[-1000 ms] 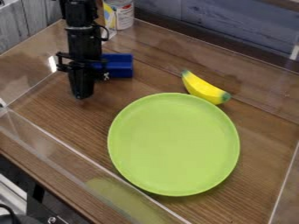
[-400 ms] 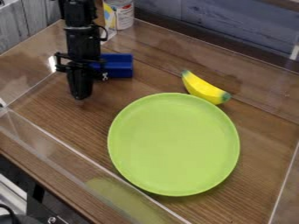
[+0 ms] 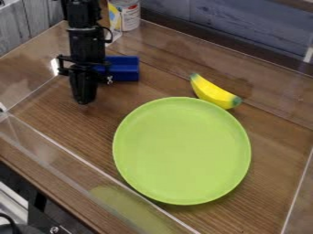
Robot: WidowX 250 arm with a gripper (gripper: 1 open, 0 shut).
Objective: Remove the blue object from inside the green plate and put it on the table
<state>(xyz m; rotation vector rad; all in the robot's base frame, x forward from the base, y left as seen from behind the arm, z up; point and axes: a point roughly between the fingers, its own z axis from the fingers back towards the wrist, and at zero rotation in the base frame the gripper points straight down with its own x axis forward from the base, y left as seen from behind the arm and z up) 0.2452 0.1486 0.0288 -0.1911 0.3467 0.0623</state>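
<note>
A brown wood-grain table (image 3: pixel 73 128), ringed by clear acrylic walls (image 3: pixel 37 174), fills the frame. On it, toward the near right, lies 1 lime-green plate (image 3: pixel 181 150), round and flat, its surface bare. At the far left a black robot arm (image 3: pixel 82 41) reaches steeply down, its gripper (image 3: pixel 83 97) low over the tabletop, well apart from the plate. The jaws stand fully closed, and the view does not make clear whether they pinch anything. The dark-blue object (image 3: pixel 121 68) sits on the table just behind and to the right of the arm, partly hidden by it; whether the arm touches it cannot be told. It lies outside the plate. A yellow banana-shaped toy (image 3: pixel 214 91) rests on the wood just beyond the plate's far right rim. A white and yellow container (image 3: pixel 123 14) stands at the back, behind the arm.
</note>
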